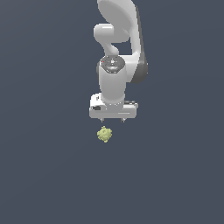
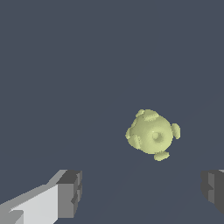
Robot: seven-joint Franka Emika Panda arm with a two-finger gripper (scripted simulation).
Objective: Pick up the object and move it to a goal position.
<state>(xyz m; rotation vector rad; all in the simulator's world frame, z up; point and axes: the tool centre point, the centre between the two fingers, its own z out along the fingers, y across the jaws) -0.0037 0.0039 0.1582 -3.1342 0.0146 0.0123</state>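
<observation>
In the wrist view the two dark grey fingertips (image 2: 70,192) come first, one at each lower corner of the picture, with a wide stretch of bare floor between them. The gripper (image 2: 142,194) is spread wide and holds nothing. One fingertip sits on a pale, boxy white finger; the other is cut off by the picture's edge, so only its dark pad shows.

Beyond the fingertips lies the blob (image 2: 152,133), a small pale yellow-green lump with short knobs sticking out around its rounded body. It rests alone on the flat dark grey-blue floor (image 2: 65,65), apart from both fingertips and touching neither. It is not centred in the gap: it sits closer to the fingertip that is cut off by the edge than to the one on the white finger.

In the exterior view the blob (image 1: 104,134) lies just below the gripper (image 1: 113,119) in the picture, slightly toward the exterior view's left of its middle, with a small gap of floor (image 1: 43,175) showing between them. The two short finger stubs point toward the floor. Behind and above the gripper rises the white arm (image 1: 114,78), its rounded joints stacked up to the picture's top edge.
</observation>
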